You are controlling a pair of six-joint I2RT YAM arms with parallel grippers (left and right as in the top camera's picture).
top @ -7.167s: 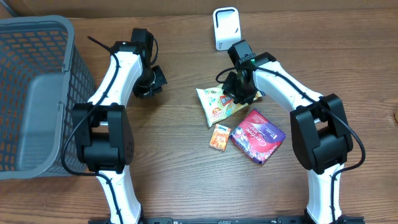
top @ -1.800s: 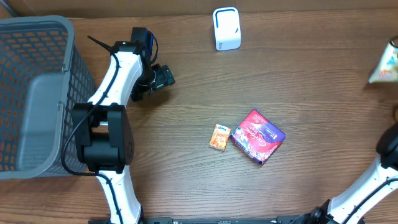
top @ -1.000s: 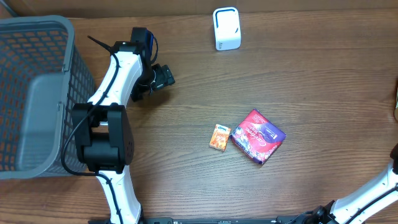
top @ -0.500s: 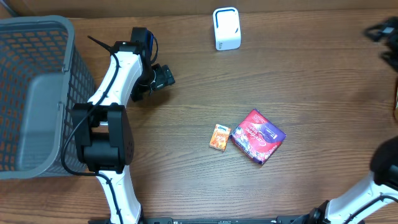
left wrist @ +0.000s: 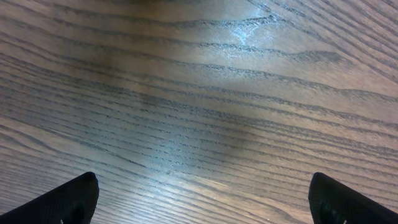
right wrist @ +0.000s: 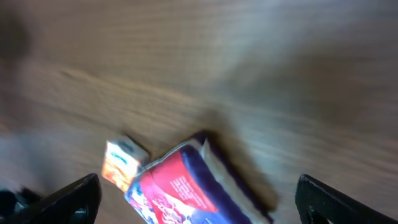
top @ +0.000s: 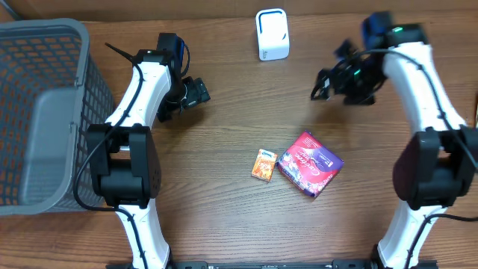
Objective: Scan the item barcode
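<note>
A brown wood-grain table carries the scene, and the purple packet lies flat on it, near the middle, turned at an angle. A small orange sachet sits just beside the packet on its left, and a white scanner stands well beyond it at the far edge. A grey basket is far off to its left. The packet looks like a light, soft-walled foil pouch, probably slick and easily crushed. A pinch across one short edge or a raised corner would likely serve better than pressing on its flat face. Where its barcode sits cannot be told. The right gripper hangs above the table beyond the packet and slightly to its right, jaws spread wide and empty. Its wrist view is blurred but shows the packet low in the frame. The left gripper hovers well to the packet's left over bare wood, fingers also wide apart and holding nothing.
</note>
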